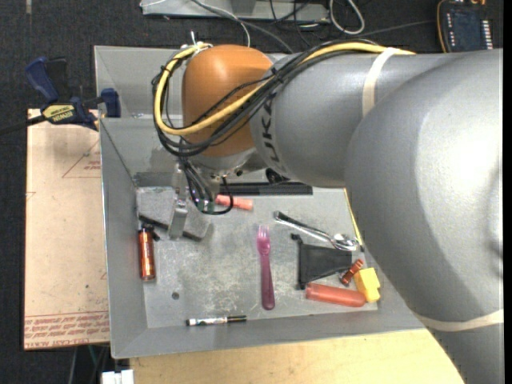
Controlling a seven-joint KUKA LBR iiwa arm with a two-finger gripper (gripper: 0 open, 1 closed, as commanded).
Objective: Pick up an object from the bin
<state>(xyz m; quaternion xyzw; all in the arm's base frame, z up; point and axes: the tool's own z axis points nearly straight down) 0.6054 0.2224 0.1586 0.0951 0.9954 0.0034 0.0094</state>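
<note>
Grey metal bin [120, 238], loose bits on its floor. The gripper [178, 218] sits low in the view's left part of the bin, under the orange wrist cover. Its fingers look spread apart and I see nothing between them, so no pick yet.

Nearest things:
- Small black piece [152, 223], touching or just beside the finger nearer the wall; can't tell which.
- Orange-brown cylinder [146, 256], lying along that wall, just below the black piece.
- Short pink-red stub [238, 205], on the gripper's other side.

Well apart from the gripper:
- Magenta plastic fork [265, 266] and metal spoon [316, 230].
- Thin black stick [216, 320] by the front wall.
- Far-corner cluster: black wedge [324, 261], red-orange tube [334, 296], yellow block [368, 283].

Risks, my call:
- If I close here, the fingers probably meet on bare floor, because nothing sits squarely in the gap.
- The black piece is off to one side, so it could get nudged away or pinched by an edge and drop on the lift.
- The cylinder is round and hugs the wall, so it may roll, and a finger could scrape the slope if I go for it.
</note>
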